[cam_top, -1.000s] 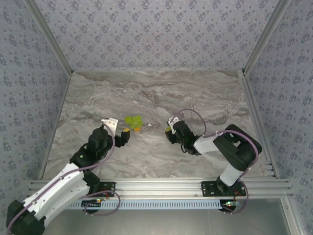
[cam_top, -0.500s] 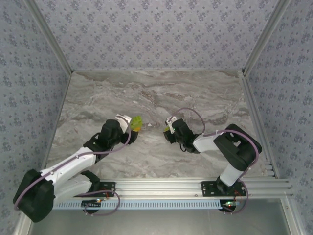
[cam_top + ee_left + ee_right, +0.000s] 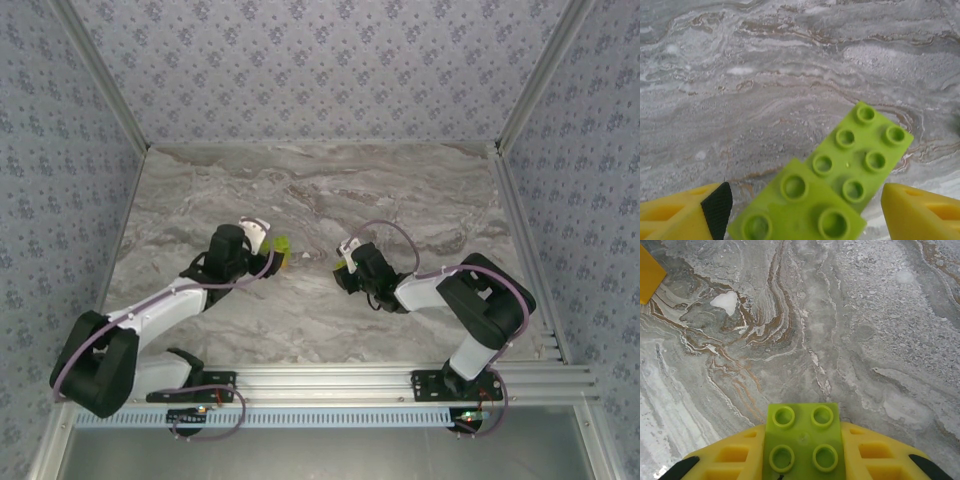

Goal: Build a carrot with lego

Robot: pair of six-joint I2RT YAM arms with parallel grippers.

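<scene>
A build of lime-green lego bricks lies on the marble table: a six-stud plate with a second lime brick stacked over its near end. In the top view this cluster sits mid-table. My left gripper is open, with one yellow finger on each side of the near brick and a small gap at both. My right gripper is shut on a lime-green four-stud brick, held low over bare table, right of the cluster. I can only partly make out the orange brick.
The marble tabletop is ringed by patterned walls and an aluminium rail at the near edge. A corner of the orange brick shows at the upper left of the right wrist view. Bare table lies behind and in front of both grippers.
My left arm has reached forward and to the right, bringing its open gripper around the lime bricks. The right arm has held still with its brick.
</scene>
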